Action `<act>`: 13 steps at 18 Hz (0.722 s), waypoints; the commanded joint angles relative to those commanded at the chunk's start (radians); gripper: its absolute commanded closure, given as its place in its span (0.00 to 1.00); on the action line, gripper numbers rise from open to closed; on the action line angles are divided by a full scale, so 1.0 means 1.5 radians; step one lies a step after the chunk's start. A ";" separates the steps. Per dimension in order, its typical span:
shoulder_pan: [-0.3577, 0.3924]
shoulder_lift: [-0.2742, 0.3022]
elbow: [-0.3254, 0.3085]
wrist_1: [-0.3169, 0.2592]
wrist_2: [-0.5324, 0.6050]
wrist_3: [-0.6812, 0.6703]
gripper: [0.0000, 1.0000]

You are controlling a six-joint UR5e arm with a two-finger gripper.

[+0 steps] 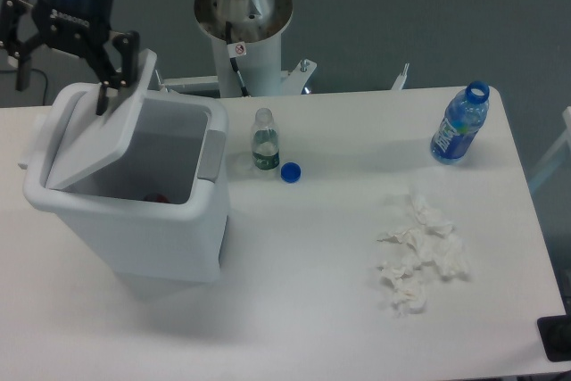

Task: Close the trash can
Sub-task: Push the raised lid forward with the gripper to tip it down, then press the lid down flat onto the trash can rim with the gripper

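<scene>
- The trash can [134, 220] stood on the left part of the table [339, 292], and everything else is placed relative to it here.
- Its lid [100, 131] was neither upright nor flat: it leaned forward over the opening, hinged at the can's left rim, with its free edge raised toward the back.
- The gripper [62, 64] hung above the can's rear left corner with its fingers spread wide apart and nothing held; one finger [109, 73] lay at the lid's raised edge, though actual contact could not be confirmed.
- The grey latch tab [211, 155] sat on the can's right rim, the side the lid's free edge would need to meet.
- Something small and red [157, 197] showed at the bottom of the can.
- To the right of the can stood a small clear bottle [264, 141] with a blue cap [290, 171] lying just beside it; a blue bottle [460, 124] and crumpled tissues [419, 256] lay far to the right.
- To finish well, the push would probably best follow the lid's arc, down and toward the latch side, rather than straight down, which might shove the can itself.
- Pressing near the free edge, not the hinge, should seat it fully.
</scene>
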 joint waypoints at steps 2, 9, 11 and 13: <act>0.009 0.001 -0.009 0.000 0.000 0.017 0.00; 0.024 -0.004 -0.012 0.001 0.000 0.034 0.00; 0.033 -0.005 -0.012 0.001 -0.001 0.054 0.00; 0.035 -0.010 -0.013 0.000 0.000 0.066 0.00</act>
